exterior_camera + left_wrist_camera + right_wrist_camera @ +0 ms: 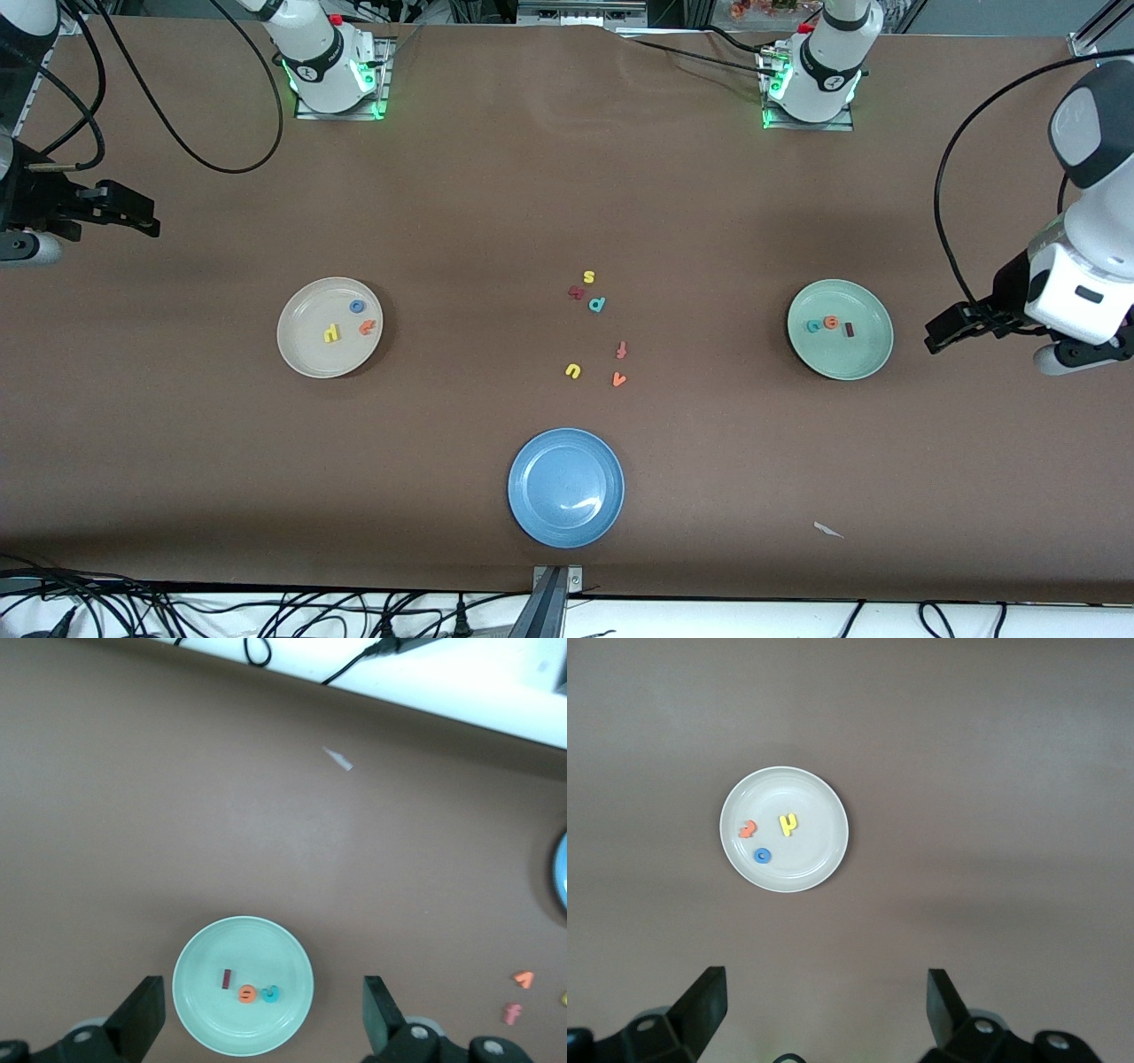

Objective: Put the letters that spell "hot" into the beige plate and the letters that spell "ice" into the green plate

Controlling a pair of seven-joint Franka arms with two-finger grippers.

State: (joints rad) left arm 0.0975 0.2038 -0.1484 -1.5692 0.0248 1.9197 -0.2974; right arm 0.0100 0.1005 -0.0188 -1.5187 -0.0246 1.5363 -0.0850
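The beige plate (pixel 330 327) is round and flat with a raised edge. It sits on the brown surface (pixel 496 204) toward the right arm's end. 3 small letters lie in it: a yellow "h" (pixel 331 333), a blue ring "o" (pixel 357 307) and an orange "t" (pixel 367 326). They lie near each other but do not touch.

The green plate (pixel 840 329) has the same shape and is a pale, soft green. It sits toward the left arm's end of the surface. In it lie a teal "c" (pixel 813 325), an orange "e" (pixel 831 322) and a dark maroon bar "i" (pixel 849 330), set in a short row just beside each other.

Between the 2 plates lie 6 more small letters (pixel 598 304), loose on the surface. A blue plate (pixel 566 487) sits nearer the front camera than they do. A small white scrap (pixel 827 530) lies near the front edge.

The left tool (pixel 952 326) hangs in the air past the green plate, at the left arm's end, with its 2 fingers spread wide and nothing in them. The right tool (pixel 133 217) waits over the right arm's end of the surface, spread wide too and holding nothing.
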